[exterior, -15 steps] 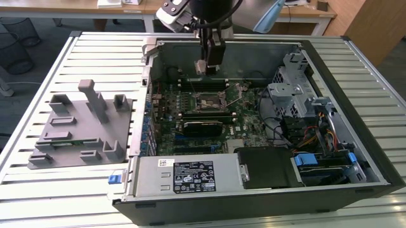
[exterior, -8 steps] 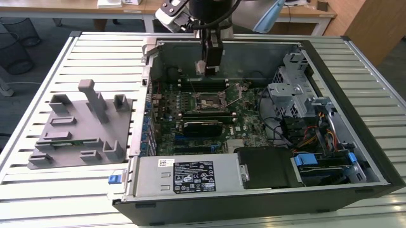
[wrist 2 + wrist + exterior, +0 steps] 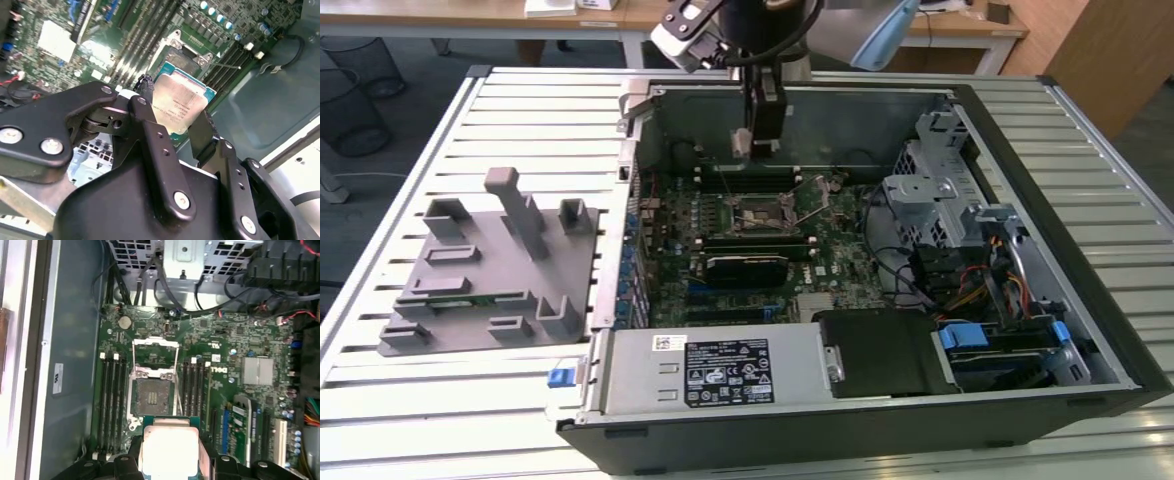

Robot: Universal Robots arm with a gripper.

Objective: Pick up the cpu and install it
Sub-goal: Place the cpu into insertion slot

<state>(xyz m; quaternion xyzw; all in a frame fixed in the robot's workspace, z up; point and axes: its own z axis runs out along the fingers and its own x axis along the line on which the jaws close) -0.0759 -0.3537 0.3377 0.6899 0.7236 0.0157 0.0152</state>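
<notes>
We count one of each — one cpu [image 3: 170, 445], one gripper [image 3: 170, 456], one socket [image 3: 154, 397], one motherboard [image 3: 231, 390], one computer case [image 3: 854, 125], one grey fixture plate [image 3: 467, 290].

The cpu [image 3: 180, 102] is shown silver-grey with a teal rim, the gripper [image 3: 175, 114] black, the motherboard [image 3: 220, 340] green with white print.

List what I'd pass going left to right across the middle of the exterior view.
Grey parts fixture → gripper, fingers shut on the cpu → silver drive cage → black case wall.
</notes>
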